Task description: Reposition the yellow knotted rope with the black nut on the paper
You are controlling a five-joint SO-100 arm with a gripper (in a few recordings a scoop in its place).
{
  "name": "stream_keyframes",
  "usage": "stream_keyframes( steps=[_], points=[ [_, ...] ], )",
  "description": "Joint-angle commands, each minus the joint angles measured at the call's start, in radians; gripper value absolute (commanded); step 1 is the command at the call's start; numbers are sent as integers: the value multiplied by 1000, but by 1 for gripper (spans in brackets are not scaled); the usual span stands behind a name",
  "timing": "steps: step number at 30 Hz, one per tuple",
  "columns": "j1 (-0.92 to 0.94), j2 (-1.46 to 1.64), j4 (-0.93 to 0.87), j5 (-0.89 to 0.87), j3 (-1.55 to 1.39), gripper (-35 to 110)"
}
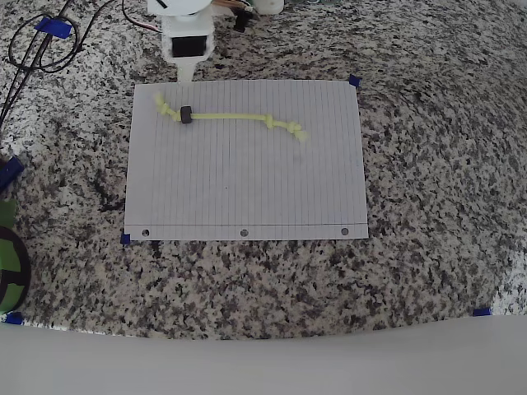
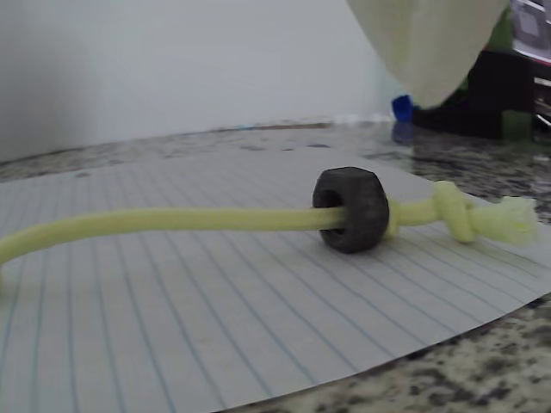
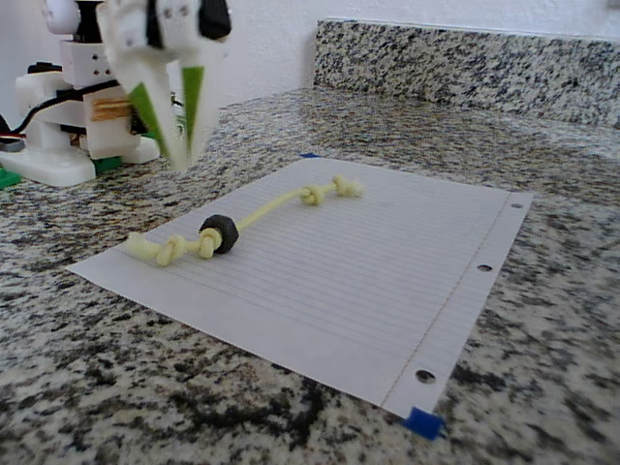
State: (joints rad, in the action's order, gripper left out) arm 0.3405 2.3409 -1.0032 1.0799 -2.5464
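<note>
The yellow knotted rope lies across the far part of the paper, a knot near each frayed end. The black nut is threaded on it beside the left knot in the overhead view. Up close in the wrist view, the nut stands on edge on the rope, resting on the paper. My gripper hangs just beyond the paper's far edge, above the granite and a little behind the nut. In the fixed view its fingertips meet with nothing between them, raised behind the nut.
Black cables loop at the counter's top left. A green and black object sits at the left edge. Blue tape marks the paper's corners. The arm's base stands behind, with a granite backsplash beyond.
</note>
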Motion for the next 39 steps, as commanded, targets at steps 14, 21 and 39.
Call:
stream_keyframes(
  steps=[14, 21, 39],
  points=[
    [101, -282, 86, 201, 130, 0],
    [104, -365, 115, 219, 143, 0],
    [110, -514, 183, 291, 239, 0]
  ],
)
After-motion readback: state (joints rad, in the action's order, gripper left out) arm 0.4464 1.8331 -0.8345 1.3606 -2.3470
